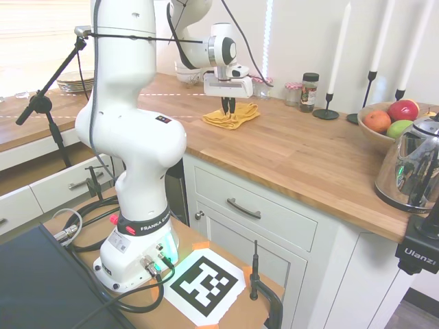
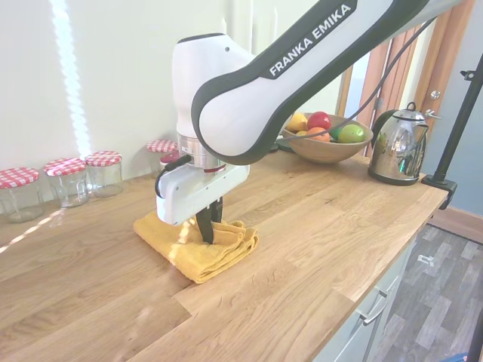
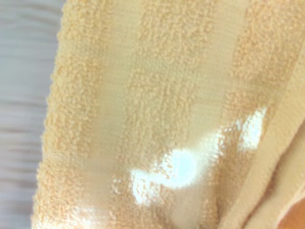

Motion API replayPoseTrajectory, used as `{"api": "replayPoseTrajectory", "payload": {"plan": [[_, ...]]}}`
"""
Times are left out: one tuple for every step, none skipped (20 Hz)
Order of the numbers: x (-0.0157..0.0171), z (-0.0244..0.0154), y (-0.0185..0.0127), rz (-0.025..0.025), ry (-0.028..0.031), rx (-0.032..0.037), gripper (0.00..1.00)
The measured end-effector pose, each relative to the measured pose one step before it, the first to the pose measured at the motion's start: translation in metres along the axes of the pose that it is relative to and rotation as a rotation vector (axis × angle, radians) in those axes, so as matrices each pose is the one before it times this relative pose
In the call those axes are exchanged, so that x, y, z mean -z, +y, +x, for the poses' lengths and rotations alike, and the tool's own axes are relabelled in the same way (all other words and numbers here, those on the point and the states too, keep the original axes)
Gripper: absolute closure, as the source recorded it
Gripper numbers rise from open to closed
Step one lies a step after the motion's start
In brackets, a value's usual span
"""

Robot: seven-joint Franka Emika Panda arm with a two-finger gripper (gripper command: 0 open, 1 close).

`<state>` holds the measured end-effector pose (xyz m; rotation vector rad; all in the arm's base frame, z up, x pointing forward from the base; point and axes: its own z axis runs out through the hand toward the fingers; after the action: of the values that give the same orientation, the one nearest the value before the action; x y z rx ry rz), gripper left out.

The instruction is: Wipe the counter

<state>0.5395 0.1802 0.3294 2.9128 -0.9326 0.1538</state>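
The counter [image 1: 295,154] is a long warm-brown wooden top over white cabinets, also seen from the other side as counter [image 2: 317,226]. A folded yellow cloth [image 1: 236,118] lies on it near the back wall. My gripper [image 1: 228,108] points straight down into the cloth [image 2: 189,256], its dark fingers close together and pinching a fold at the cloth's top. From the second exterior view the gripper [image 2: 209,232] presses into the cloth's middle. The wrist view is filled with the cloth's [image 3: 157,114] terry weave, with a strip of counter at one side.
Glass jars with red checked lids [image 2: 68,177] line the wall. A spice jar [image 1: 310,90], black candlesticks [image 1: 328,110], a fruit bowl [image 1: 384,127] and a steel kettle [image 1: 415,168] stand along the counter. A stack of plates [image 1: 75,83] sits far off.
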Motion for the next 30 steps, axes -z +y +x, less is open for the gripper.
{"api": "replayPoseTrajectory", "payload": {"plan": [[0.00097, -0.0061, -0.0057, -0.00325, 0.00129, 0.00665, 1.0], [0.00139, -0.00635, -0.00673, -0.00381, 0.00092, 0.00716, 1.0], [0.00085, -0.00642, -0.00705, -0.00497, 0.00246, 0.00813, 1.0], [0.00116, -0.00577, -0.00667, -0.005, 0.0025, 0.00688, 1.0], [0.00121, -0.00505, -0.00679, -0.00408, 0.00116, 0.00635, 1.0], [0.00117, -0.00494, -0.00682, -0.00439, 0.00108, 0.00764, 1.0], [0.00082, -0.00381, -0.00596, -0.0041, 0.00102, 0.00517, 1.0], [0.00103, -0.00284, -0.00536, -0.00378, -0.00071, 0.00347, 1.0], [0.00084, -0.00226, -0.00445, -0.0049, -0.00268, -0.00116, 0.0], [0.00059, -0.00127, -0.00346, -0.0044, -0.00228, -0.00243, 0.0], [0.00037, -0.00056, -0.00253, -0.00548, -0.0024, 0.00053, 0.0], [0.00001, -0.00002, -0.00155, -0.00383, -0.00178, 0.00055, 0.0], [0.00027, 0.00028, -0.00064, -0.00296, -0.00117, -0.0004, 0.0], [0.00014, 0.00046, -0.0006, -0.00233, -0.00104, -0.00045, 0.0], [0.00004, 0.00016, -0.00027, -0.00168, -0.00079, -0.00012, 0.0], [0.00002, 0.00001, -0.00001, -0.00038, -0.00021, -0.00005, 0.0], [-0.00009, 0.0, -0.00002, -0.00009, -0.00009, 0.00001, 0.0], [-0.0002, -0.00002, -0.00001, -0.00029, -0.00021, 0.00004, 0.0], [-0.00001, 0.00004, 0.00002, -0.00003, 0.00001, -0.00006, 0.0], [0.00002, 0.00003, 0.0, 0.00006, 0.00004, -0.00004, 0.0], [0.00007, 0.00005, -0.00002, 0.00013, 0.00009, -0.00006, 0.0], [0.00019, 0.00009, -0.00008, 0.00037, 0.00022, -0.00007, 0.0], [0.00026, 0.00012, -0.00012, 0.00052, 0.0003, -0.00013, 0.0], [0.00023, 0.00013, -0.00009, 0.00044, 0.00025, -0.00013, 0.0], [0.00021, 0.00013, -0.00008, 0.00042, 0.00025, -0.00014, 0.0], [0.00023, 0.00011, -0.0001, 0.00045, 0.00026, -0.00011, 0.0], [0.00028, 0.00013, -0.00012, 0.00054, 0.00031, -0.00012, 0.0], [0.00034, 0.00013, -0.00012, 0.00063, 0.00038, -0.00013, 0.0], [0.00035, 0.00014, -0.00011, 0.00065, 0.00039, -0.00014, 0.0], [0.0004, 0.00011, -0.00007, 0.00066, 0.00043, -0.00012, 0.0]]}}
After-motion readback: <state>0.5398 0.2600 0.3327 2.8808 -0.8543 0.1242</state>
